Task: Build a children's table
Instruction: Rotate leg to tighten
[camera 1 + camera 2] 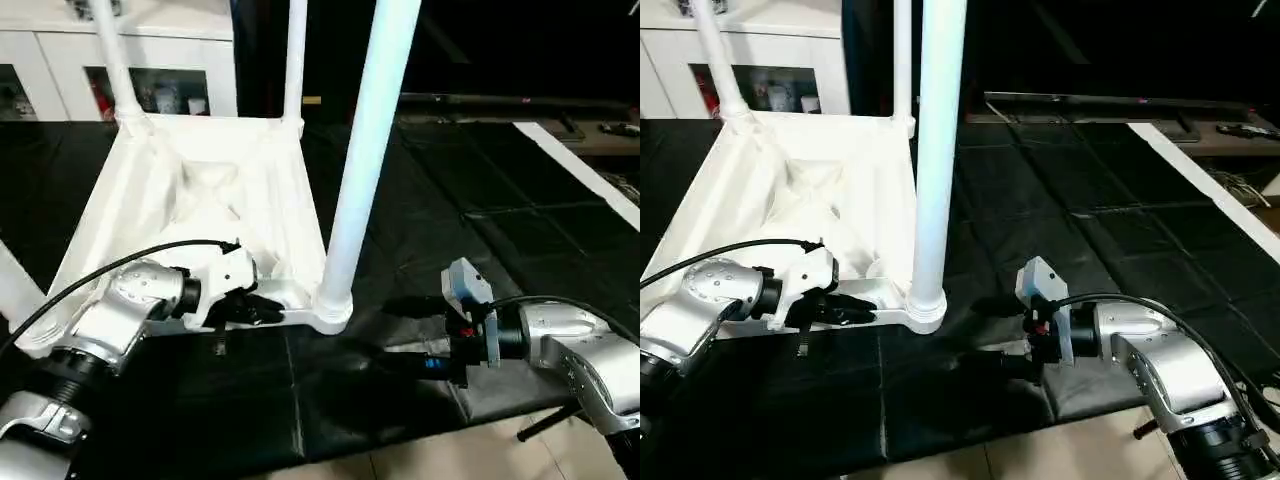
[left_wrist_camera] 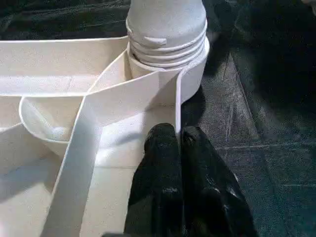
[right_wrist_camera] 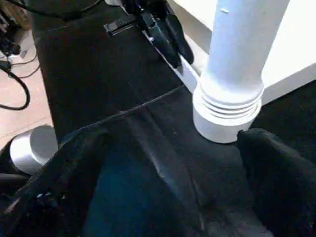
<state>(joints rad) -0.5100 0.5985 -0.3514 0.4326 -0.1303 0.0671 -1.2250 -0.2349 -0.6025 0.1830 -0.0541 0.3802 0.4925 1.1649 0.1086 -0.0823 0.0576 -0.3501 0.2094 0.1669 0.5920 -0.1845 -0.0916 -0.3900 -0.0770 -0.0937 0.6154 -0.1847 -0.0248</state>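
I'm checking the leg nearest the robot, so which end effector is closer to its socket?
Left. The left end effector, shut, rests at the tabletop's rim right beside the near leg's socket. The right end effector, open, stands off it on the black mat.

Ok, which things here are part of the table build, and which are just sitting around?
Part of the job:
- upside-down table top
- near corner leg, standing in its socket
- far legs
- left gripper, shut at the top's rim
- right gripper, open

Just there:
- white cabinet
- black mat
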